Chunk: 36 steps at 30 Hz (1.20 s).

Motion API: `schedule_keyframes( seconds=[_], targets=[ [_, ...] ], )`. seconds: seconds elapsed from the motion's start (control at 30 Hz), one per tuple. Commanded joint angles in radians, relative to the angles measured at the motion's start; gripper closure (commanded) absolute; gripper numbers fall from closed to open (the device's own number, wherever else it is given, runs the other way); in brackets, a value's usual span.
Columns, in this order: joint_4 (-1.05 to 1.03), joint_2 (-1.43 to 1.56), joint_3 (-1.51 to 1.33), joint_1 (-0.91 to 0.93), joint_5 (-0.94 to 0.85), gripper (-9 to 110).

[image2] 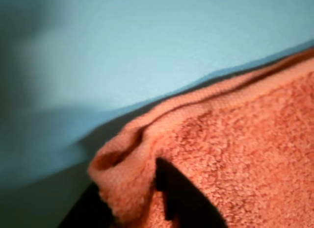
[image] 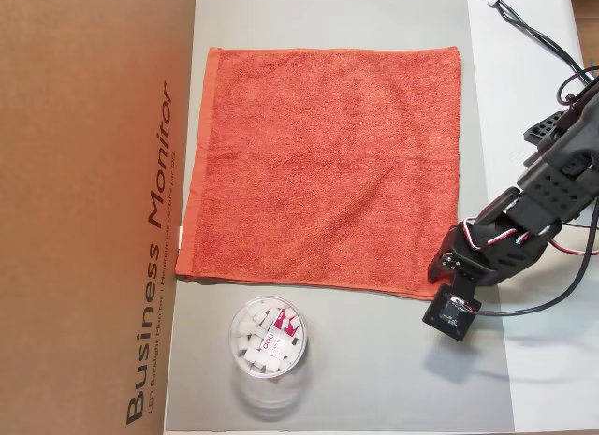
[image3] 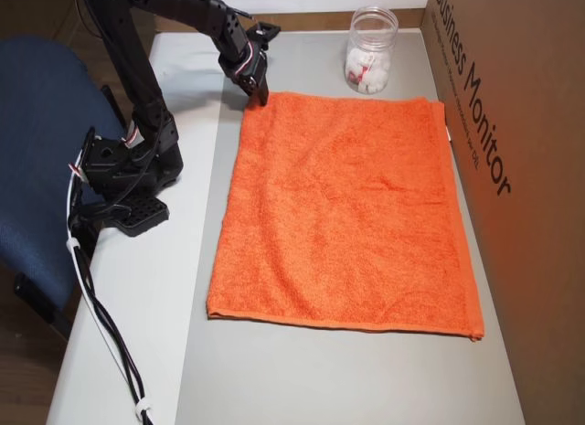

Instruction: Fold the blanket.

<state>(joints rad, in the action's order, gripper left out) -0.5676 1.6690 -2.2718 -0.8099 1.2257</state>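
Note:
The orange-red blanket lies spread flat on the grey mat, seen in both overhead views. My gripper is down at one corner of it, the lower right corner in one overhead view and the top left corner in the other. In the wrist view the hemmed corner of the blanket is bunched up between two dark fingers, with my gripper shut on it. The rest of the blanket stays flat.
A small clear round tub of white pieces stands just off the blanket's edge. A tall cardboard box lines one side of the mat. The arm's base, cables and a blue chair are on the opposite side.

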Motion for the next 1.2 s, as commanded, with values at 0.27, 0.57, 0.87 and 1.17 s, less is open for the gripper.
schedule_keyframes(
  seconds=[0.27, 0.57, 0.87, 1.17],
  targets=[
    [-0.017, 0.021, -0.009, -0.014, 0.014, 102],
    [-0.017, 0.130, -0.078, -0.121, 0.212, 102],
    [-0.018, 0.299, -0.172, -0.095, 0.290, 102],
    [-0.112, 0.506, -0.189, -0.020, 0.293, 102]
  ],
)
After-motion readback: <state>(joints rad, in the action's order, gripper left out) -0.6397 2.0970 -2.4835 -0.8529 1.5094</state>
